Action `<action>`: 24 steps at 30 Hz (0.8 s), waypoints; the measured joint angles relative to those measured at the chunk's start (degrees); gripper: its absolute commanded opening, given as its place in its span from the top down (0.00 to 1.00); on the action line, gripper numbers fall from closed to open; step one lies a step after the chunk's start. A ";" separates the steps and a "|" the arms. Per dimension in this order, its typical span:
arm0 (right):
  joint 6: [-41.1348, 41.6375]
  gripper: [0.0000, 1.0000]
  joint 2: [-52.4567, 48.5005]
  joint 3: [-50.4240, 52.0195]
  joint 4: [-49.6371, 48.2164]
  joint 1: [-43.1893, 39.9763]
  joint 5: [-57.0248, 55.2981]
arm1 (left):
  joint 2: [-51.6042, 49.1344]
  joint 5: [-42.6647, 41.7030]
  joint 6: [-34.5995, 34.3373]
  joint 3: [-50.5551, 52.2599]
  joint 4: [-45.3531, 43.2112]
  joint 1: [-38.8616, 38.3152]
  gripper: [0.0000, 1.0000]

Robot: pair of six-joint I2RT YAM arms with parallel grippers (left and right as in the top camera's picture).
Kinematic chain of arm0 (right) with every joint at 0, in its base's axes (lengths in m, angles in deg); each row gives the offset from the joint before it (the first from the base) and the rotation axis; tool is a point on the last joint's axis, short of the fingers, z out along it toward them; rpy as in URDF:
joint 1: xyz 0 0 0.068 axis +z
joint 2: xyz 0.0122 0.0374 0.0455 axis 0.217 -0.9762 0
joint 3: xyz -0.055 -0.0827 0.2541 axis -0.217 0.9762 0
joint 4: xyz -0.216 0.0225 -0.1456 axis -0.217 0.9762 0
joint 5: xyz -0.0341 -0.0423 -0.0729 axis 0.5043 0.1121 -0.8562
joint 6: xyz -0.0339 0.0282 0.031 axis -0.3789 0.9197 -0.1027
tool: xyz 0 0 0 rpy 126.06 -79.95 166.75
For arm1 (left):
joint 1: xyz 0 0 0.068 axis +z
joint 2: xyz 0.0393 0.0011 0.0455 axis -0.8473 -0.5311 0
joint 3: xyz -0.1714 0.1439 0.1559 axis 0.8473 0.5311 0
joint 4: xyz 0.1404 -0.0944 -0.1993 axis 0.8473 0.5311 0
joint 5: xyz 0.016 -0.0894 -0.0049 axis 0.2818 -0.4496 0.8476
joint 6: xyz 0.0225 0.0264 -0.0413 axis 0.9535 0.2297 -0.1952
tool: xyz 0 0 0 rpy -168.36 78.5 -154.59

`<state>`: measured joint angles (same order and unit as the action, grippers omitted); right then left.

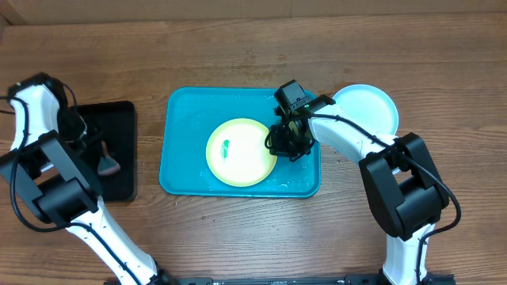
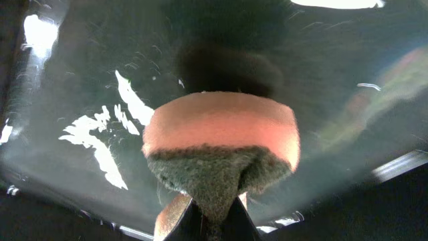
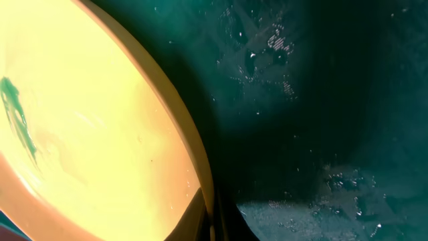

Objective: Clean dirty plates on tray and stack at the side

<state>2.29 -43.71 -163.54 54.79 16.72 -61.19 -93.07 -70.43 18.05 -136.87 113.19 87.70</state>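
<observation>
Fingers on my right gripper (image 1: 275, 144) pinch the right rim of the yellow-green plate (image 1: 238, 162), which lies in the turquoise tray (image 1: 178, 107) mid-tabletop (image 1: 238, 47). I see a teal smear (image 1: 226, 148) left of its centre. Left gripper (image 2: 204, 217) fingers clamp an orange sponge (image 2: 221, 140) over the black tray (image 1: 120, 119) at the left. Pale blue plate (image 1: 368, 107) sits on the tabletop, just right of the turquoise tray.
</observation>
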 measured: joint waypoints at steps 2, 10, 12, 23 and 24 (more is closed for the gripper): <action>-0.20 0.96 -0.31 -0.57 0.66 0.02 -0.02 | 0.15 -2.84 1.29 -4.52 1.31 0.00 0.96; -0.66 0.96 -0.63 -0.79 -3.02 1.25 -0.57 | 9.09 -17.38 7.28 -11.06 2.25 -0.87 0.96; -0.61 0.96 -0.72 -0.79 -4.57 2.34 -1.36 | 11.63 -19.67 7.91 -11.63 4.39 -2.78 0.96; 0.74 0.96 -0.81 -0.83 -8.04 5.55 -5.27 | 12.39 -22.23 11.37 -4.22 5.66 -21.29 0.96; 1.33 0.96 -0.81 -0.83 -8.13 5.55 -5.46 | 12.39 -22.38 11.54 -2.19 4.31 -23.52 0.96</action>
<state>3.62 -44.52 -164.37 46.66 22.27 -66.66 -80.67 -92.82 29.59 -139.06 117.49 64.18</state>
